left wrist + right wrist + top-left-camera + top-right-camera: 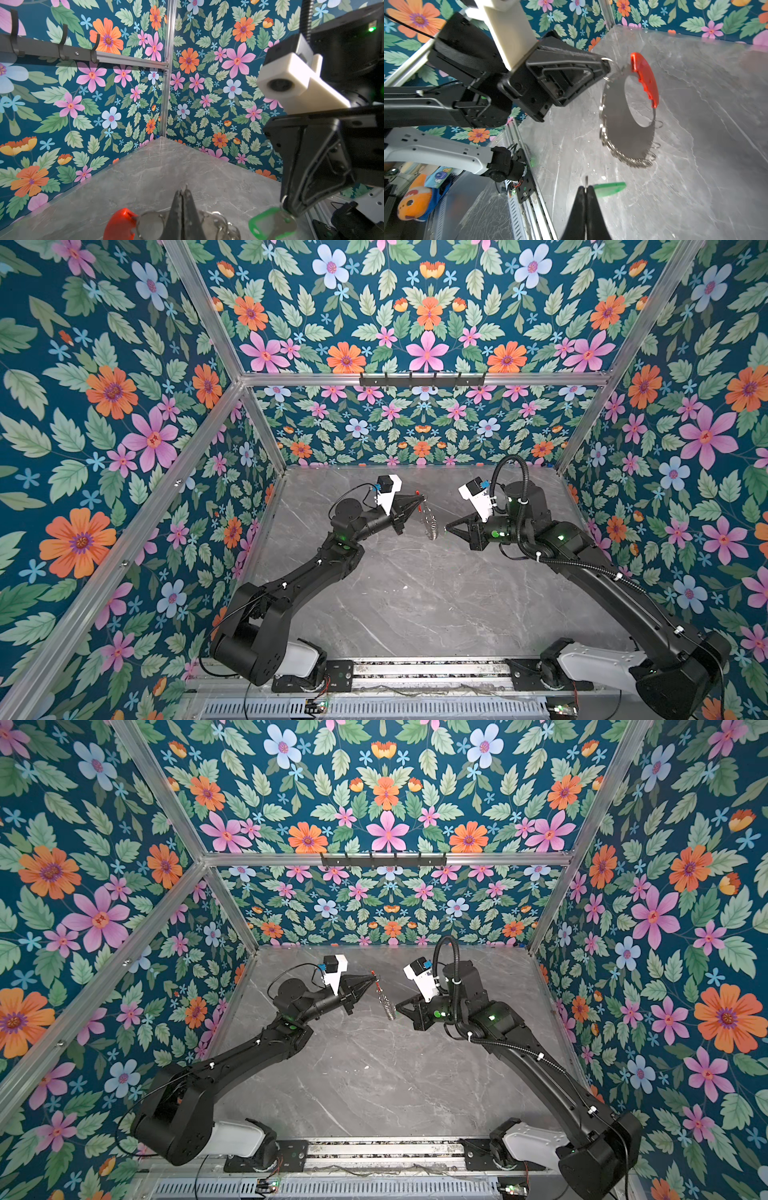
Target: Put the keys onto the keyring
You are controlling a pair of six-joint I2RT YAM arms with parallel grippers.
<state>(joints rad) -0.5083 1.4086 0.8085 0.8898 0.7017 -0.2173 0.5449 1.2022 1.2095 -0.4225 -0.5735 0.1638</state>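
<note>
Down at the near edge, an aluminium rail carries the bases of both arms. Around everything stand the floral walls of the enclosure, and between them lies the grey marbled bench. From where I stand, the left arm and the right arm reach in from their corners and meet toward the far middle of the bench, tips facing each other. High on the back wall, a dark hook rack sits on the cross bar.

The left gripper has its fingers pressed together on the keyring, pinching the thin hoop right next to its red plastic arc. In the right wrist view the hoop hangs from that tip, raised off the bench, with small silver split rings bunched along its lower curve. In both top views the keyring hangs between the two grippers.

The right gripper is likewise closed, nipping the little metal loop of the green key tag, so the tag sticks out sideways from the tips, up in the air. It sits just beside the ring-laden part of the hoop. The right wrist view shows a gap between them, so the tag is not yet on the hoop.
</note>
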